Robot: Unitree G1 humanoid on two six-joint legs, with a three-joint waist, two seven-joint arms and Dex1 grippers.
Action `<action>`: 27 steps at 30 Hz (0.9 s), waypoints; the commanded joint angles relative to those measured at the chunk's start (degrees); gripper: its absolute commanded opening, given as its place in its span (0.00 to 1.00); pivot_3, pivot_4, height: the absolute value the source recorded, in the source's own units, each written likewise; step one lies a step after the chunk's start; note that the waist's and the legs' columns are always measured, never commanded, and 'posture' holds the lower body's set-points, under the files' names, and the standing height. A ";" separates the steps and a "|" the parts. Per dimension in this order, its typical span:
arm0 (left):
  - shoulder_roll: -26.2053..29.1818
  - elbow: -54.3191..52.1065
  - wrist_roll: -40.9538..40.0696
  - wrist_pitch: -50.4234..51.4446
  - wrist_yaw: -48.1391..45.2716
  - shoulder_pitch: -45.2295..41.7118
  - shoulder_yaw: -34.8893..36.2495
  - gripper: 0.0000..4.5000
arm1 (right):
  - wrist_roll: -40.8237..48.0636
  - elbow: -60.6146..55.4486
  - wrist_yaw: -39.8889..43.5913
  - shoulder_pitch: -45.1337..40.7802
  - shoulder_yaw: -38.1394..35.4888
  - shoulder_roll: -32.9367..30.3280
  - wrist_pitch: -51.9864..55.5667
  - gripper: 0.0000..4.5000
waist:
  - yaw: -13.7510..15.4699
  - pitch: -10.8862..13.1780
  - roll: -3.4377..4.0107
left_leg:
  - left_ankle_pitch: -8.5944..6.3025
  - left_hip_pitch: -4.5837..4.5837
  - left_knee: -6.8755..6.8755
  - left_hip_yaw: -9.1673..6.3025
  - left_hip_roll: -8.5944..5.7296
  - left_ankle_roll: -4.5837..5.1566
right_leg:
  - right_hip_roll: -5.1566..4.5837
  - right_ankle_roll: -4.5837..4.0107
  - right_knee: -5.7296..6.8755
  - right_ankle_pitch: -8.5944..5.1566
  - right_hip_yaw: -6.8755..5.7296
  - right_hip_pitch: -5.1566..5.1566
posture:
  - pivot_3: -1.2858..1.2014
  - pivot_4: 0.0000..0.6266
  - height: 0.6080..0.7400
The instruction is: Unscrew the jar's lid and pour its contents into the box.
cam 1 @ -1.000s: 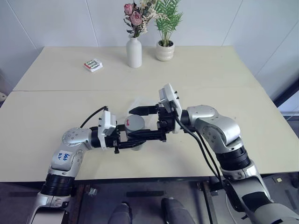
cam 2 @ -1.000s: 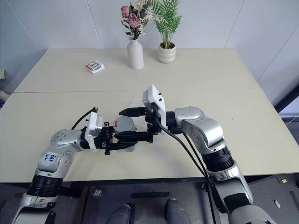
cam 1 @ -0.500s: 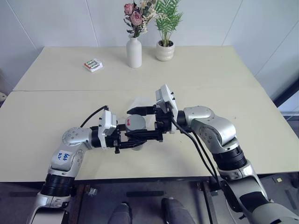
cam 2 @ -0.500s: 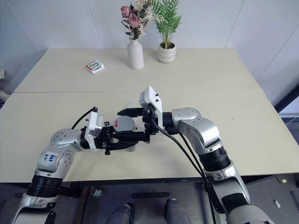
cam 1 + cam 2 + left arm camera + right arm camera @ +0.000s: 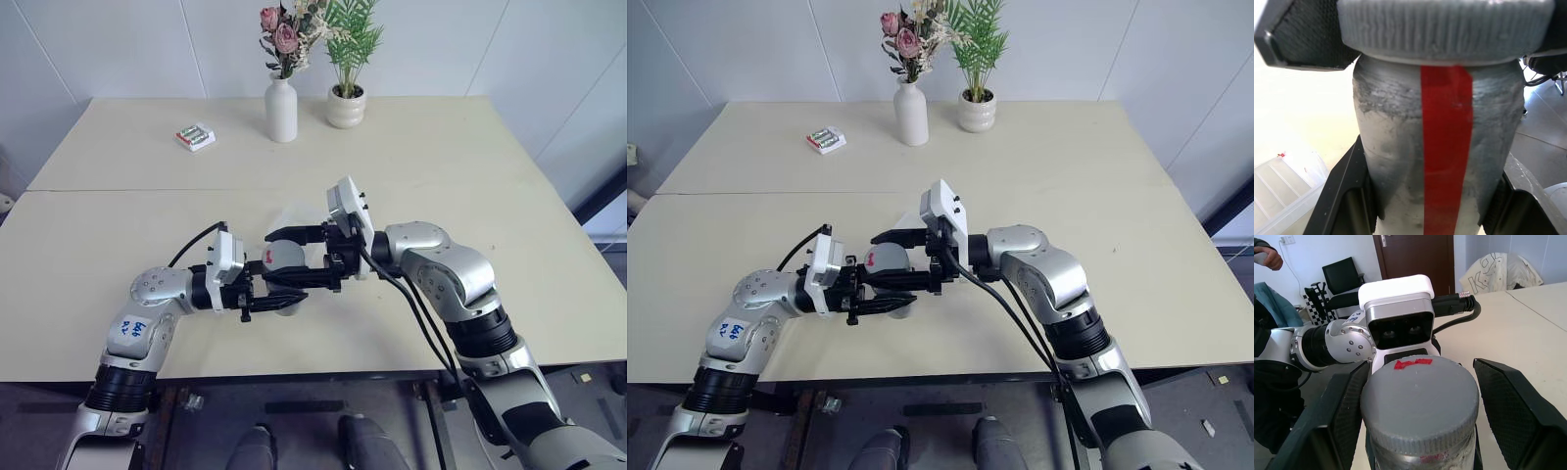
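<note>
Two grippers meet mid-table: the left gripper [image 5: 279, 291] clamps the upright jar [image 5: 1437, 161] by its body, while the right gripper [image 5: 294, 257], reaching level from the right, straddles the lid [image 5: 1419, 401] with jaws partly closed, one finger [image 5: 1518, 416] apparently not touching.

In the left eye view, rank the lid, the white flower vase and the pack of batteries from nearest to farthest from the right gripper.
1. The lid, right between the fingers of the right gripper.
2. The white flower vase, at the table's far side, nearly straight behind the gripper.
3. The pack of batteries, also at the far side but off to the robot's left.
</note>
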 commanded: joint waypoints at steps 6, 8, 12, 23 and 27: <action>0.09 -1.90 -1.14 -0.43 0.20 0.24 0.70 0.46 | 1.15 -0.88 0.58 -1.30 -1.66 0.39 -0.99 0.79 | 0.00 0.00 0.00 | 0.00 0.00 0.00 0.00 0.00 0.00 | 0.00 0.00 0.00 0.00 0.00 0.00 | 0.52 0.24 1.00; 0.14 -2.02 -1.14 -0.41 0.23 0.38 0.72 0.46 | 0.76 -0.85 0.75 -1.10 -1.31 0.19 -1.19 0.79 | 0.00 0.00 0.00 | 0.00 0.00 0.00 0.00 0.00 0.00 | 0.00 0.00 0.00 0.00 0.00 0.00 | 0.52 0.24 1.00; 0.19 -2.09 -1.15 -0.38 0.29 0.46 0.77 0.46 | 0.24 -0.69 0.89 -0.91 -0.95 0.09 -1.35 0.79 | 0.00 0.00 0.00 | 0.00 0.00 0.00 0.00 0.00 0.00 | 0.00 0.00 0.00 0.00 0.00 0.00 | 0.52 0.24 1.00; 0.19 -2.05 -1.18 -0.48 0.24 0.49 0.82 0.46 | 0.31 -0.52 1.32 -0.70 -0.98 0.21 -1.00 0.71 | -0.01 0.00 0.00 | 0.00 0.00 0.00 0.00 0.00 0.00 | 0.00 0.00 0.00 0.00 0.00 0.00 | 0.52 0.24 1.00; 0.23 -1.93 -1.24 -0.51 0.26 0.50 0.81 0.46 | 0.16 -0.35 1.09 -0.78 -1.20 0.52 -1.48 0.60 | 0.00 0.00 0.00 | 0.00 0.00 0.00 0.00 0.00 0.00 | 0.00 0.00 0.00 0.00 0.00 0.00 | 0.52 0.24 1.00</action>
